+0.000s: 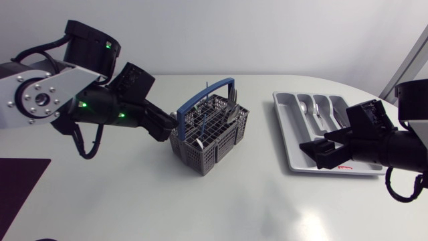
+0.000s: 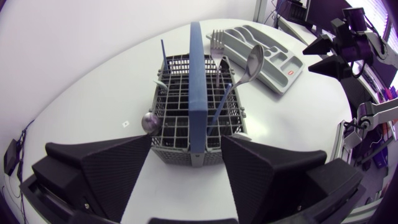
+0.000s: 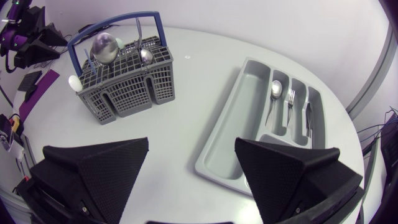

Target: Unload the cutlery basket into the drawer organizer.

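The left arm [image 1: 47,94] comes in from the surface's 9 o'clock edge. The left fingers [image 1: 160,126] sit right at the 9 o'clock end of the cutlery basket [image 1: 214,144]. In the left wrist view these fingers [image 2: 118,165] stand wide apart with the basket's near end wall between their tips. Whether either one touches the wall I cannot tell.

The basket is grey mesh and stands upright near the middle of the surface [image 1: 134,201]. Its blue handle [image 1: 212,89] arches over it lengthwise. Cutlery stands upright in its cells. A fork [image 2: 216,40] and a large spoon [image 2: 252,59] rise at the end far from the left fingers. A small spoon [image 2: 149,121] leans out at the near corner, just beside one fingertip.

The drawer organizer [image 1: 286,134], a pale grey tray, lies flat at the basket's 3 o'clock, well apart from it. Its narrow compartments hold a spoon [image 3: 275,90], a second fork [image 3: 290,99] beside it, and a third piece [image 3: 309,115] too dim to name.

The right arm [image 1: 408,147] comes in from the 3 o'clock edge. The right fingers [image 1: 319,155] hang over the organizer's 6 o'clock part. In the right wrist view they [image 3: 99,168] are spread wide, with the tray's near end under the gap between them.
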